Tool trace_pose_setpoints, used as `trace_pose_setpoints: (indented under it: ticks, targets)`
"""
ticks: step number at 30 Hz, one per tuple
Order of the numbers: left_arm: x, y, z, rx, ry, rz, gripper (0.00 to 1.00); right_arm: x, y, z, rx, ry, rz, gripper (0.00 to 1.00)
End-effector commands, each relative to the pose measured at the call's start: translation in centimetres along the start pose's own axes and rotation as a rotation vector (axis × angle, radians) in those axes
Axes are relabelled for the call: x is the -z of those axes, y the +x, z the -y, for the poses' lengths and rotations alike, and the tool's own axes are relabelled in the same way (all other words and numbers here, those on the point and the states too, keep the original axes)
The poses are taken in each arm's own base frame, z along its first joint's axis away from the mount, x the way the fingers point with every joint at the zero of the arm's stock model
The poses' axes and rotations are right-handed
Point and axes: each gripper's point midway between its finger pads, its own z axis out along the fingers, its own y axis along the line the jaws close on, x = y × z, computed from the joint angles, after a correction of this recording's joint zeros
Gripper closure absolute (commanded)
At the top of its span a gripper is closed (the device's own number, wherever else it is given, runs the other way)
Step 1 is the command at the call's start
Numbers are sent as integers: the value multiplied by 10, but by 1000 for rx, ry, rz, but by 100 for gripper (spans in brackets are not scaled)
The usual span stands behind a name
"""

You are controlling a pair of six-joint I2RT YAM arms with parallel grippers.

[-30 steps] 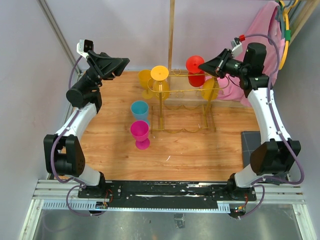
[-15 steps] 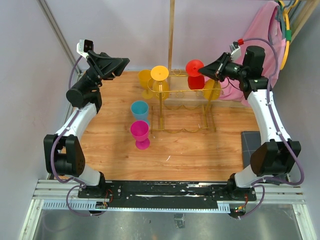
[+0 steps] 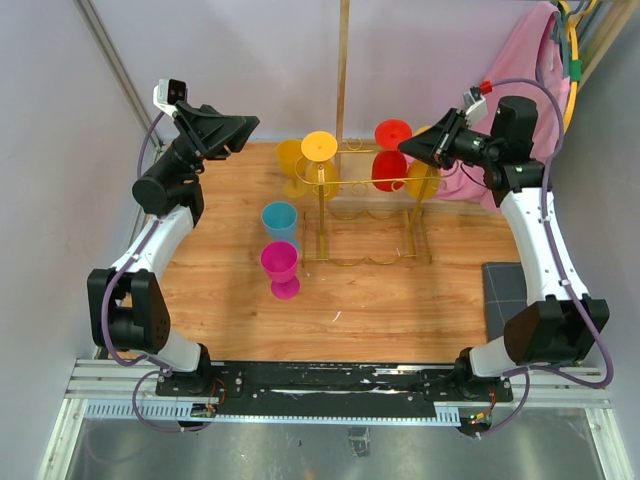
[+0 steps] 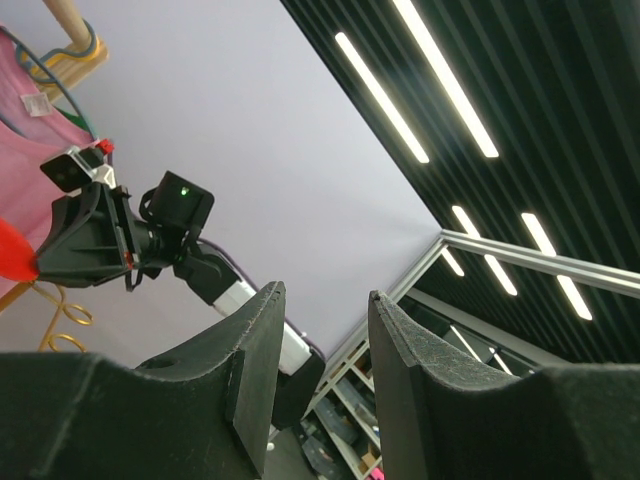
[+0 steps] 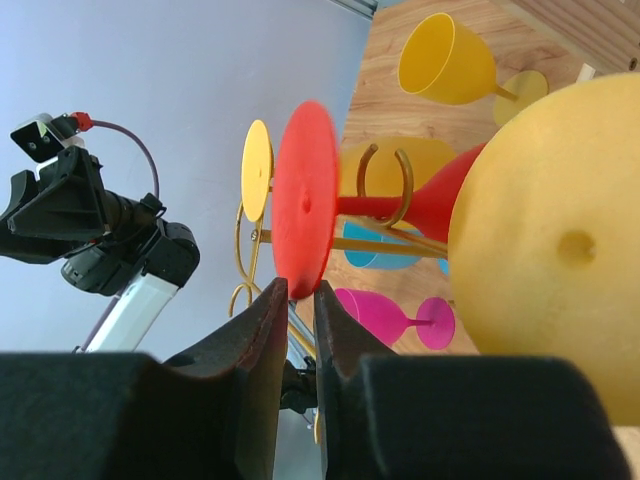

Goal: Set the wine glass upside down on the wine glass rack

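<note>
The red wine glass hangs upside down in the gold wire wine glass rack, its round base on top. My right gripper is level with that base, on its right. In the right wrist view its jaws stand a narrow gap apart, open, with the rim of the red base just between the tips. The stem passes through a rack loop. My left gripper is raised at the far left, clear of the rack, open and empty, pointing up at the ceiling.
A yellow glass hangs at the rack's left end, another yellow one at its right. A third yellow glass stands at the rack's left. A blue glass and a magenta glass stand left of the rack. Wooden pole behind, pink cloth right.
The red glass has sunk a little into the rack and now hangs there. My right gripper's jaws have parted slightly from the red base. The left arm has not moved.
</note>
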Motion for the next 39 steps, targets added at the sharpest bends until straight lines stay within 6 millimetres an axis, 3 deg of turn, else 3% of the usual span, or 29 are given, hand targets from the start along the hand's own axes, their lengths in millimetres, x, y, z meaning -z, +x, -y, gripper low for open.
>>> trace_pose_setpoints:
  ticks: [1, 13, 18, 22, 27, 30, 31, 39]
  targets:
    - [7, 27, 46, 2, 132, -99, 56, 12, 5, -4, 27, -5, 2, 80]
    - [9, 29, 43, 3, 123, -101, 56, 21, 20, -4, 27, -2, -11, 77]
    - [10, 28, 24, -22, 45, -116, 56, 32, 23, -17, 47, -19, 3, 76]
    - [15, 17, -13, -63, -125, -108, 57, 44, 27, -35, 76, -48, 20, 74]
    - [28, -14, -81, -189, -472, -78, 57, 60, 33, -59, 118, -84, 44, 72]
    - [52, -46, -127, -302, -780, -26, 57, 69, 37, -72, 142, -104, 58, 70]
    - [69, -55, -145, -331, -907, -15, 57, 72, 38, -75, 149, -111, 63, 70]
    - [128, -96, -224, -452, -1362, -37, 57, 82, 46, -94, 162, -179, 73, 68]
